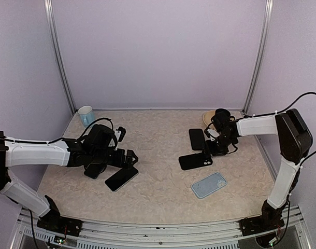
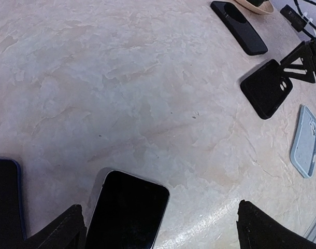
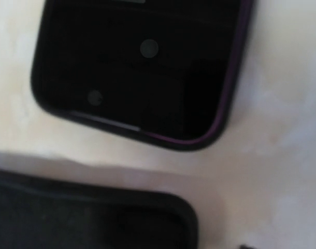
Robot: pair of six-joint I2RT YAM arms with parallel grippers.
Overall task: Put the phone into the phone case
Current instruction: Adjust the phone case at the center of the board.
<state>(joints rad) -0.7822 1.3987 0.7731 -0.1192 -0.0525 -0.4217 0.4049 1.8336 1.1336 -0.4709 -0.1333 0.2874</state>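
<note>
1. A black phone case lies on the table, right of centre. In the right wrist view its raised rim surrounds a dark hollow that holds no phone.
2. A light blue phone case lies flat nearer the front edge, apart from the black one. It also holds no phone.
3. A pale blue cup stands upright in the back left corner, and its contents cannot be made out. A tan dish sits at the back right, mostly hidden behind the right arm.
4. A dark phone with a purple edge lies flat just behind the black phone case. The two are close, with a strip of bare table between them.
5. The right gripper sits low at the right-hand edge of the black phone case, just beside the purple-edged phone. Its fingers are opening and do not pinch the case's edge.
6. The left gripper hangs low over the left side of the table, fingers spread wide and holding nothing.
7. A silver-edged phone lies screen up on the table between those spread fingers.
8. A blue-edged phone lies just beside the silver-edged one, partly under the left arm. Both are well apart from the two cases.
</note>
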